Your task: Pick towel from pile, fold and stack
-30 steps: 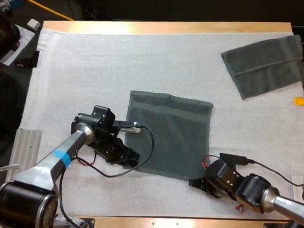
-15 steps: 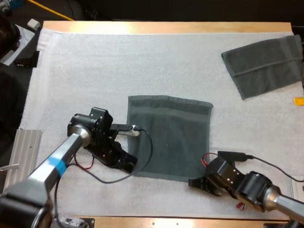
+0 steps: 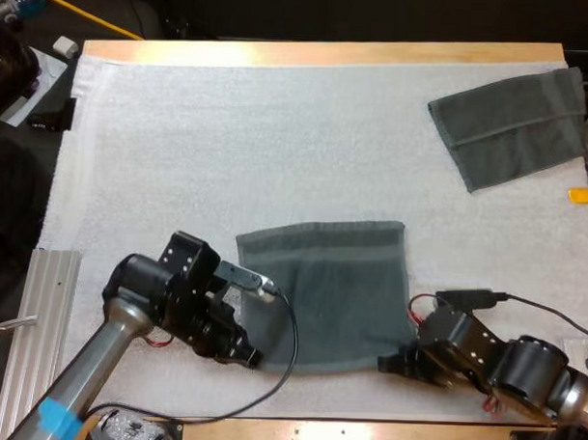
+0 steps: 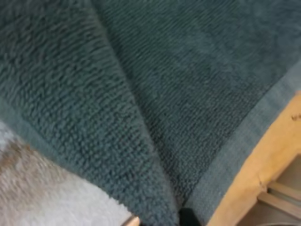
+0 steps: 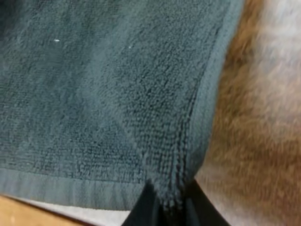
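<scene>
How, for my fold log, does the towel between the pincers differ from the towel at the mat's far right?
The near towel is gripped at its near corners by the left pincer and right pincer; the far towel lies free. The near towel sits square to the table; the far towel lies slanted and looks longer and narrower. Both are dark grey-green.

Near towel (image 3: 325,289): dark grey-green, looped pile, with a smoother plain band along the hem. Far towel (image 3: 515,126): same grey-green, with one lighter stripe across it. Mat (image 3: 229,131): white, finely pebbled. Table (image 3: 329,52): light wood. Left claw (image 3: 247,355) and right claw (image 3: 389,362): black.
</scene>
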{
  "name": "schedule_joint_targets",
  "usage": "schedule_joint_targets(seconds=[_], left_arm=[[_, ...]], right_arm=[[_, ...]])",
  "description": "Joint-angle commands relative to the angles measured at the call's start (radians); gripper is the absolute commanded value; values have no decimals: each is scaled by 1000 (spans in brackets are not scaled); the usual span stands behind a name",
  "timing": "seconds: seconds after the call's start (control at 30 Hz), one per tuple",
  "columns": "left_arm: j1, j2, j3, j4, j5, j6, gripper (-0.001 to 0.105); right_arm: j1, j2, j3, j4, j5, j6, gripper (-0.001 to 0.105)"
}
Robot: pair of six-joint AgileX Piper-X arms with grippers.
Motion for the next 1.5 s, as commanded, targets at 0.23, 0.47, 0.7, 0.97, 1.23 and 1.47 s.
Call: schedule_joint_targets(seconds=[0.23, 0.47, 0.7, 0.97, 1.23, 1.47], left_arm=[[-40, 21, -1, -90, 22, -55, 0], [78, 241, -4, -268, 75, -95, 0], [235, 338, -6, -453, 216, -203, 0], [260, 365, -4, -512, 193, -224, 0], [258, 380, -4, -571, 130, -235, 0], [262, 370, -5, -580, 48, -239, 1]], right_arm=[[25, -5, -12, -7, 2, 51, 0], [-253, 160, -12, -226, -166, 36, 0], [-409, 286, -13, -386, -264, 47, 0], [-479, 346, -20, -412, -298, 62, 0], [-494, 391, -23, -464, -277, 84, 0], [-485, 415, -24, -492, -245, 94, 0]])
